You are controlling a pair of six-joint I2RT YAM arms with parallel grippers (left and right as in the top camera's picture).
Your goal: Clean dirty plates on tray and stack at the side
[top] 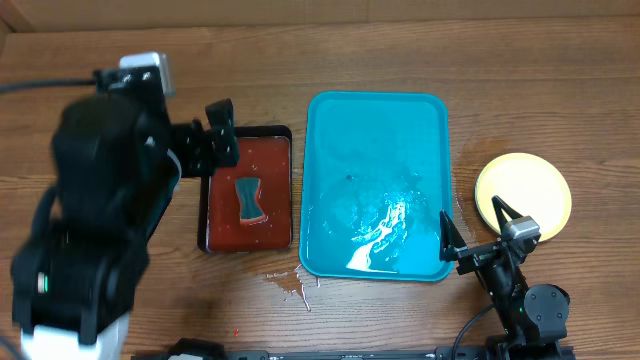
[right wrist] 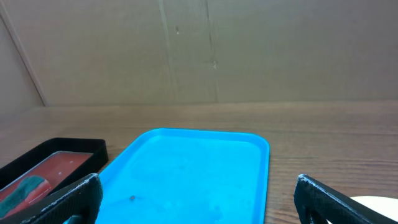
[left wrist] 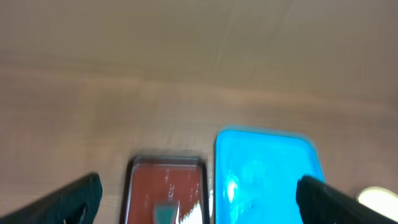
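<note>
The turquoise tray (top: 375, 120) lies mid-table with nothing on it but wet glare and a small speck. It also shows in the left wrist view (left wrist: 267, 168) and the right wrist view (right wrist: 186, 168). The pale yellow-green plates (top: 523, 188) sit in a stack on the table right of the tray; I cannot tell how many there are. An edge of them shows in the right wrist view (right wrist: 379, 202). My left gripper (top: 222, 130) is open and empty above the dark red tray's left end. My right gripper (top: 476, 222) is open and empty between the turquoise tray's near right corner and the plates.
A black-rimmed dark red tray (top: 275, 215) left of the turquoise tray holds a teal sponge (top: 249, 198). Water drops (top: 290, 283) lie on the wooden table in front of the two trays. A cardboard wall stands behind the table.
</note>
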